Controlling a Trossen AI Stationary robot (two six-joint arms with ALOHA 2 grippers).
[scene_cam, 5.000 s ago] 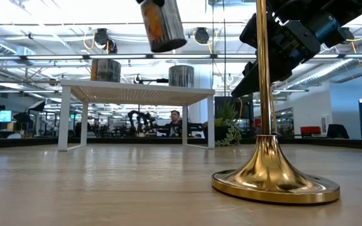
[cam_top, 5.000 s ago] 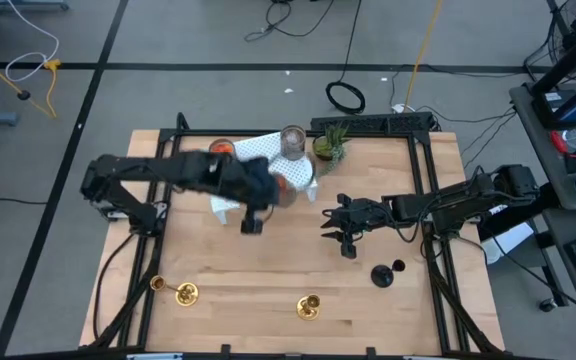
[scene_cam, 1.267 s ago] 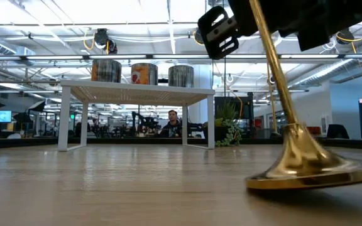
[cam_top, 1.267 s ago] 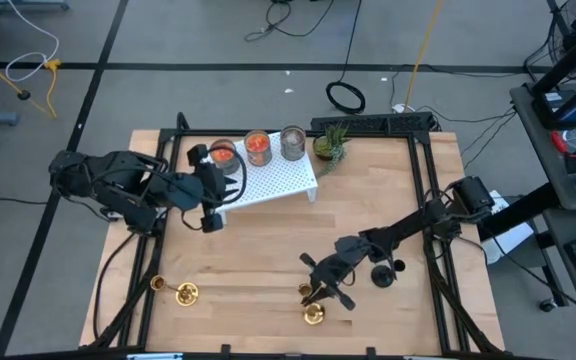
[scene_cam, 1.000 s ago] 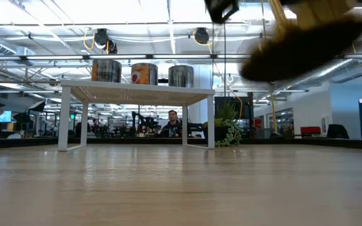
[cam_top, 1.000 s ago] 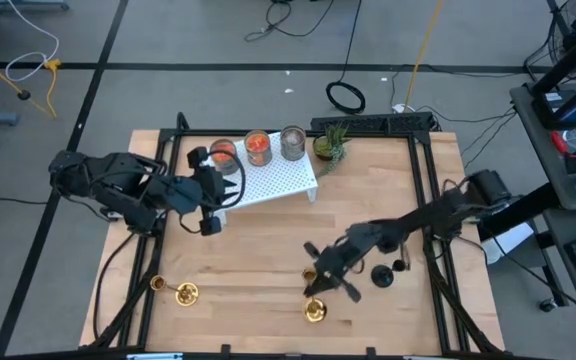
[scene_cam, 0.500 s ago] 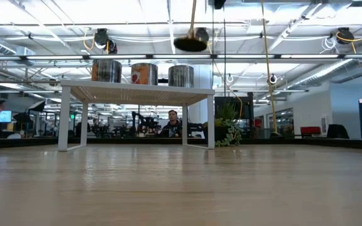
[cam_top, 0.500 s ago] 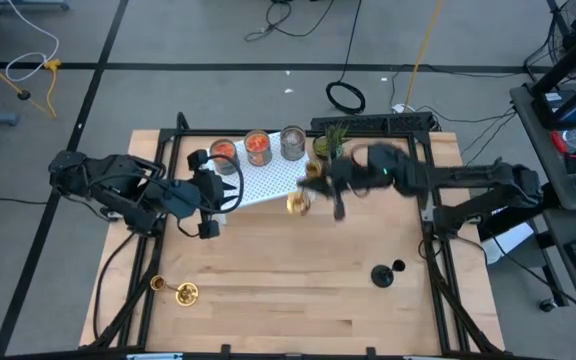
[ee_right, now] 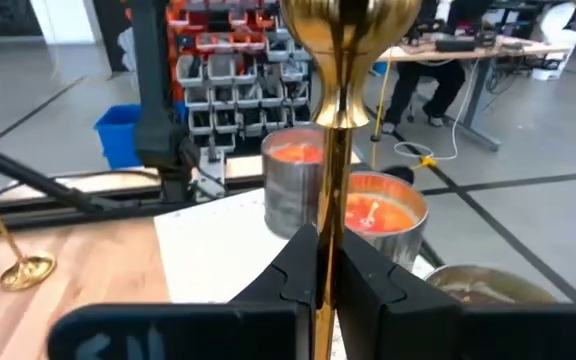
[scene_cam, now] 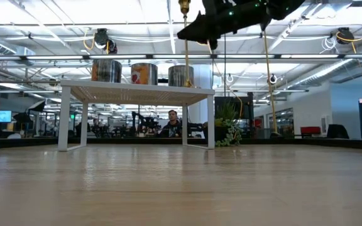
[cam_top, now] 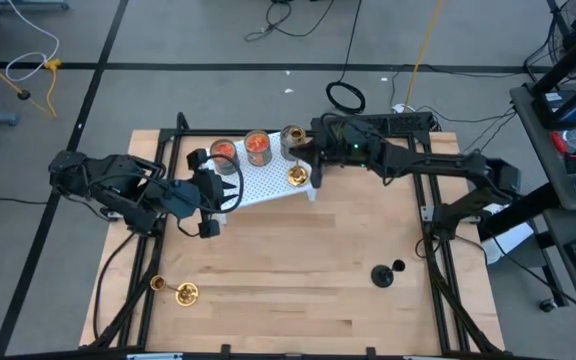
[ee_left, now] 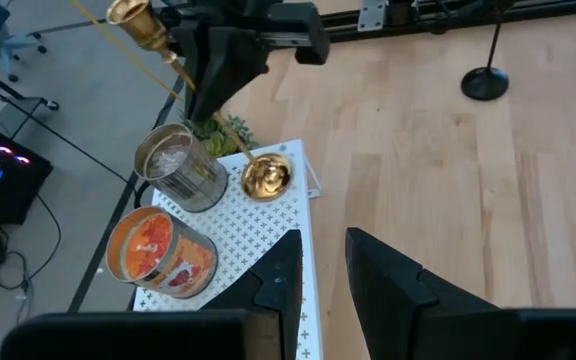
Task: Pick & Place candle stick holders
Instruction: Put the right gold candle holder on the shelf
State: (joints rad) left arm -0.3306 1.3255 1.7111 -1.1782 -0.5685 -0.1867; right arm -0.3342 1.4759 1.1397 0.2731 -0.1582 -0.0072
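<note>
My right gripper [cam_top: 315, 165] is shut on a shiny brass stemmed candle stick holder [ee_left: 266, 175] at the right end of the white perforated rack [cam_top: 268, 182]. The holder's round base [cam_top: 298, 177] is at the rack's top; whether it rests there I cannot tell. Three metal tins [cam_top: 258, 147] stand in a row along the rack's far edge. A second brass holder [cam_top: 180, 292] stands near the table's near left corner. A black stemmed holder [cam_top: 381, 274] stands at the near right. My left gripper [cam_top: 208, 224] waits open by the rack's near left end, holding nothing. My right gripper pinches the brass holder's thin stem [ee_right: 326, 235] between its two fingers [ee_right: 363, 275], in the stem's upper half below the cup [ee_left: 128, 15]. The fingers come in level from the table's right and lie across the stem. The holder stands nearly upright, cup up, base [ee_left: 266, 175] over the rack.
A small green potted plant [ee_left: 230, 130] stands just off the rack's far right corner, under my right arm. Black frame rails [cam_top: 423, 200] run along the table's sides. Bare wood lies between the rack and the table's near edge.
My right gripper has lifted the brass holder from the table's near middle and swung it up and toward the far edge, over the rack's right end. The holder has gone from tilted to nearly upright. The gripper has turned level.
</note>
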